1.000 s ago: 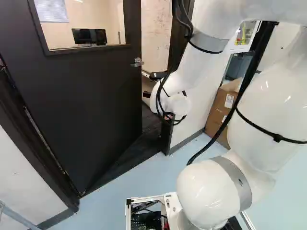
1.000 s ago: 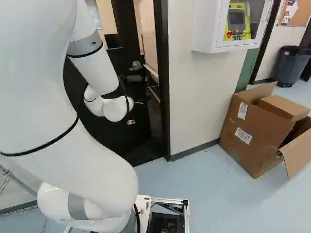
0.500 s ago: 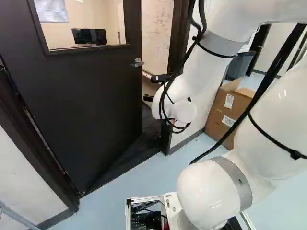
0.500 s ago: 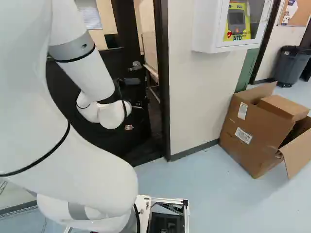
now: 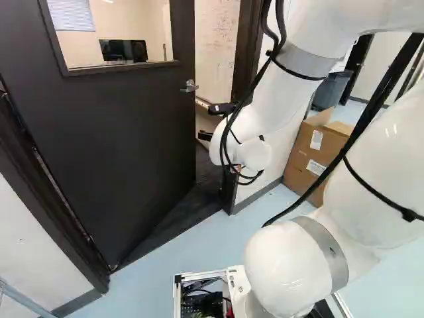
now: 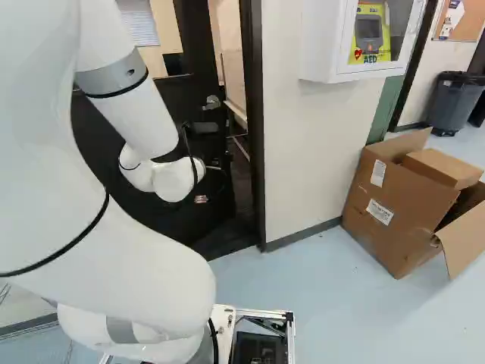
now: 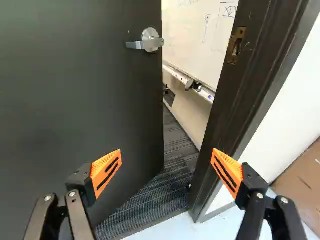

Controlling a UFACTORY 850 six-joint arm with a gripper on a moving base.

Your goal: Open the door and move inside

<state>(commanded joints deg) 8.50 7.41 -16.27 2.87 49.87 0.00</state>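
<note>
While the door (image 7: 75,100) stands ajar ahead of the hand (image 6: 209,182) and to its left, the hand faces the gap at the door's free edge. Its two fingers, with orange pads (image 7: 105,170), are spread wide, and it has hold of nothing. The lever handle (image 7: 145,44) is ahead of the hand, higher up and a little to its left, on the door near that free edge. Ahead and to the right rises the dark door frame (image 7: 225,100), bearing a brass strike plate (image 7: 237,46); it bounds the way in on that side, the door on the other. I cannot tell how near the right finger is to it.

Beyond the gap, ahead of the hand, is a whiteboard (image 7: 192,25) with a tray (image 7: 175,75) along its foot. Dark striped flooring (image 7: 170,165) lies low ahead, running through the opening. Off to the hand's left, the door's window (image 5: 132,23) shows a black monitor (image 5: 124,50).

To the hand's right, past the frame, come a pale wall (image 6: 303,152) and an open cardboard box (image 6: 386,205) on the pale blue floor (image 6: 318,288). Higher on that side a white cabinet (image 6: 318,45) holds a yellow device (image 6: 371,34), and a grey bin (image 6: 455,102) stands well apart, farther right.
</note>
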